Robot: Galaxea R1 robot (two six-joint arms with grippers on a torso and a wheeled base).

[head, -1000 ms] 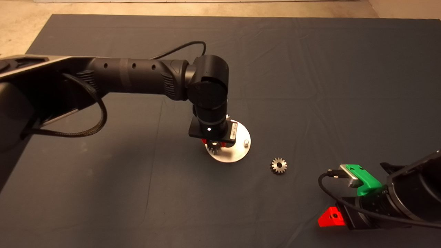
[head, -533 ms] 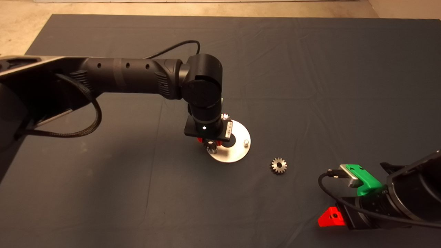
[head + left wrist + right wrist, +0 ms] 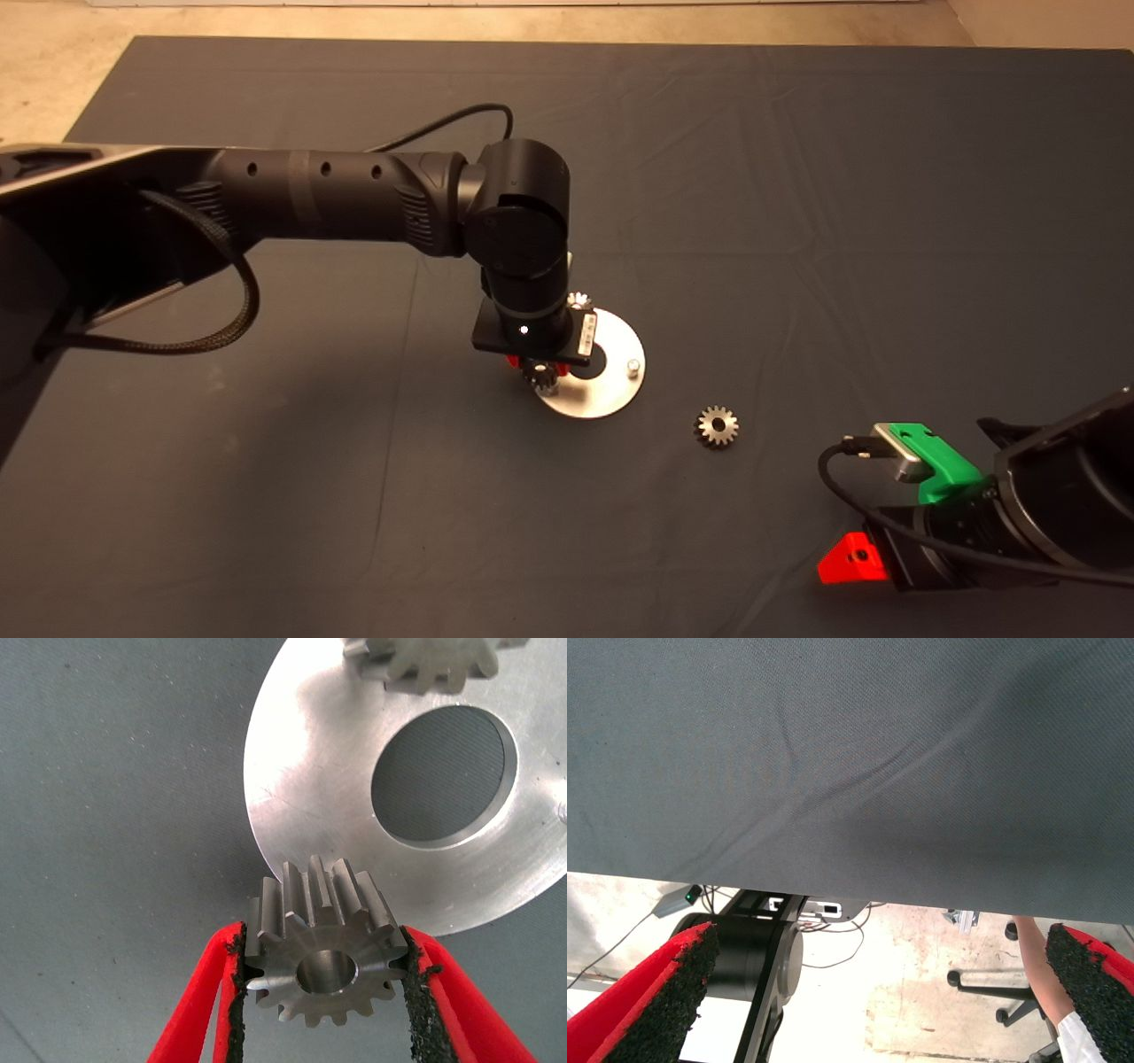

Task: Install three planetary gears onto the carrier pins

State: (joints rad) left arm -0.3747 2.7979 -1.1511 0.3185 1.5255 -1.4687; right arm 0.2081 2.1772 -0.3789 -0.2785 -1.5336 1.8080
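My left pincer (image 3: 323, 992) points straight down at the carrier disc's (image 3: 611, 394) nine-o'clock edge, gripping a planetary gear (image 3: 323, 961); right pincer (image 3: 877, 992) parked, spread open.

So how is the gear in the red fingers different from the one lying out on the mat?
The held gear is clamped between the left gripper's pads at the disc's edge; the loose gear lies alone on the mat, apart from the disc. The held one is largely hidden under the arm from above; the loose one is in plain sight. Both are silvery toothed gears with a round centre hole.
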